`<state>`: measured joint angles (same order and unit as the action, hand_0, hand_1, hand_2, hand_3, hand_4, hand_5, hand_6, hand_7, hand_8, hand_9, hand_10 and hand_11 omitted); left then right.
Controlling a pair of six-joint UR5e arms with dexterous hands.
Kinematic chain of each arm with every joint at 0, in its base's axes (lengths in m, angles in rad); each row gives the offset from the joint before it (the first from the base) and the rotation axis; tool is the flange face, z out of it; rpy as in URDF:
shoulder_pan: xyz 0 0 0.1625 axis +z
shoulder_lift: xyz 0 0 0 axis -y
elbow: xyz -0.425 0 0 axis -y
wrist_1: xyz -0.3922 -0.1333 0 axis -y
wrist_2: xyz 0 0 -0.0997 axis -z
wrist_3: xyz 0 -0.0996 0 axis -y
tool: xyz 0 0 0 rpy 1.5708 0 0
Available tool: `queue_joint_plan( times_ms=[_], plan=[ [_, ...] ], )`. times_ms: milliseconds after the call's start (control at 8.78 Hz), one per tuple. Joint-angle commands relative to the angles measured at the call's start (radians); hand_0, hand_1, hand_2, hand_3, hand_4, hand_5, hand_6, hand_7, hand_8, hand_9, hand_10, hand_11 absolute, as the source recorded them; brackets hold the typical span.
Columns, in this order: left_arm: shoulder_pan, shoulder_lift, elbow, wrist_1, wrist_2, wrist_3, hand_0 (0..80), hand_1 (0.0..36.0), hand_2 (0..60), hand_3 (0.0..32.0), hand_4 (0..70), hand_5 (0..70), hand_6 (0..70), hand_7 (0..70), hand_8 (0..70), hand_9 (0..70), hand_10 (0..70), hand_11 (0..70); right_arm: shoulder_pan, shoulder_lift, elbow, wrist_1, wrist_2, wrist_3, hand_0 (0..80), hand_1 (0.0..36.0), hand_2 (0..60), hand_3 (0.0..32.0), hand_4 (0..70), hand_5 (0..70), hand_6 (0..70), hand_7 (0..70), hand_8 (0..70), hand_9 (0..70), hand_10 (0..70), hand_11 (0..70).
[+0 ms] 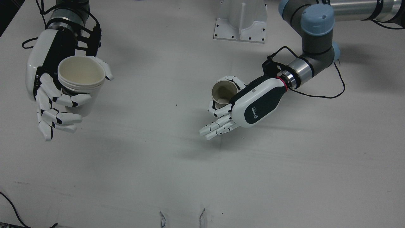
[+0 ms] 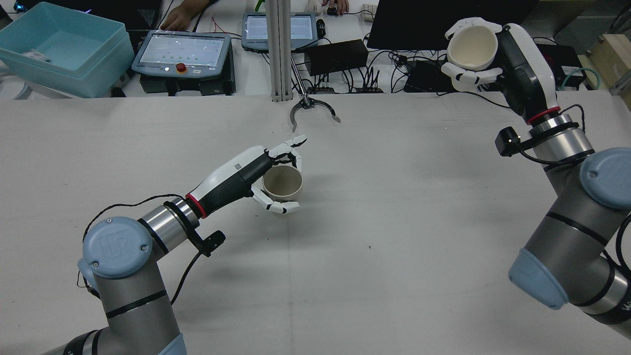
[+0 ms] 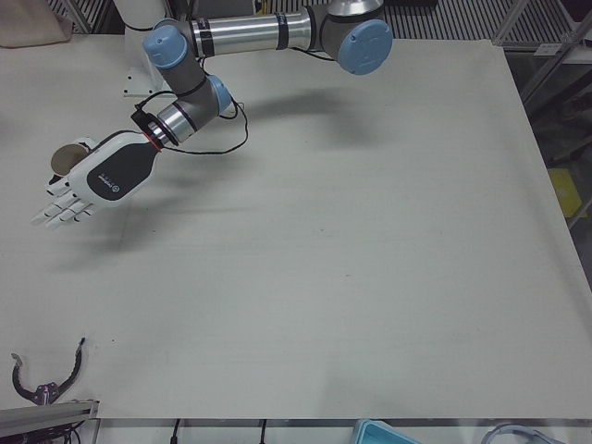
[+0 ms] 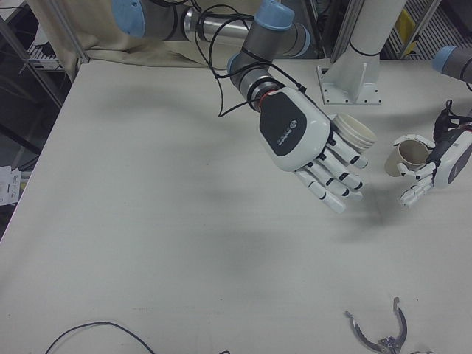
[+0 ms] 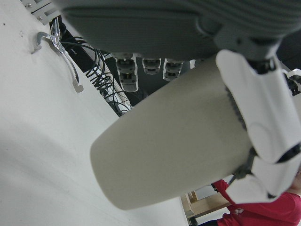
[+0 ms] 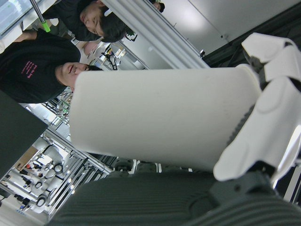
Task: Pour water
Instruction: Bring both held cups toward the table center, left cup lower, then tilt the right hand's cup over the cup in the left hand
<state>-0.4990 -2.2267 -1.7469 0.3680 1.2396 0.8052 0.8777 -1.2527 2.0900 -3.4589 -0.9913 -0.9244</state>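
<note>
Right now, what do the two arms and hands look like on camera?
Both arms are grey metal tubes with pale blue joint caps. Each hand, left hand and right hand, has a white shell, black back panel with a small logo, white fingers with black joints, a red wrist ring and a black cable looping past the wrist.

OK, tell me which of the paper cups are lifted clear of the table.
The stack in the right hand, nested white paper cups, is held high off the table. The other cup, gripped by the left hand, is also held clear, but lower, over the table's middle.
</note>
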Motion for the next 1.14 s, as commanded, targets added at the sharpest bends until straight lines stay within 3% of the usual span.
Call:
queue_joint_plan(
  times_ms=[0, 456, 1025],
  plan=[
    [0.002, -0.011, 0.009, 0.000, 0.000, 0.000, 42.1, 36.0, 60.0, 0.0, 24.2, 70.0, 5.3, 7.9, 3.9, 6.3, 8.8, 15.2, -0.118, 0.073, 0.089, -0.086, -0.072, -0.328, 47.9, 36.0, 60.0, 0.0, 20.3, 70.0, 23.0, 45.0, 18.7, 30.4, 8.2, 14.0],
    [0.000, -0.016, 0.006, 0.000, 0.001, 0.000, 43.2, 36.0, 60.0, 0.0, 24.4, 70.0, 5.4, 8.0, 3.9, 6.2, 8.8, 15.3, -0.308, 0.104, 0.252, -0.241, -0.069, -0.709, 47.7, 36.0, 60.0, 0.0, 21.5, 70.0, 21.0, 45.2, 15.6, 26.8, 6.2, 11.0],
    [0.000, -0.011, -0.006, 0.000, 0.000, 0.000, 43.8, 36.0, 60.0, 0.0, 24.3, 70.0, 5.0, 7.2, 3.7, 6.0, 8.7, 15.1, -0.301, 0.104, 0.205, -0.282, -0.060, -0.749, 46.7, 34.3, 60.0, 0.0, 23.6, 70.0, 21.8, 45.7, 15.5, 26.5, 5.8, 10.2]
  ],
)
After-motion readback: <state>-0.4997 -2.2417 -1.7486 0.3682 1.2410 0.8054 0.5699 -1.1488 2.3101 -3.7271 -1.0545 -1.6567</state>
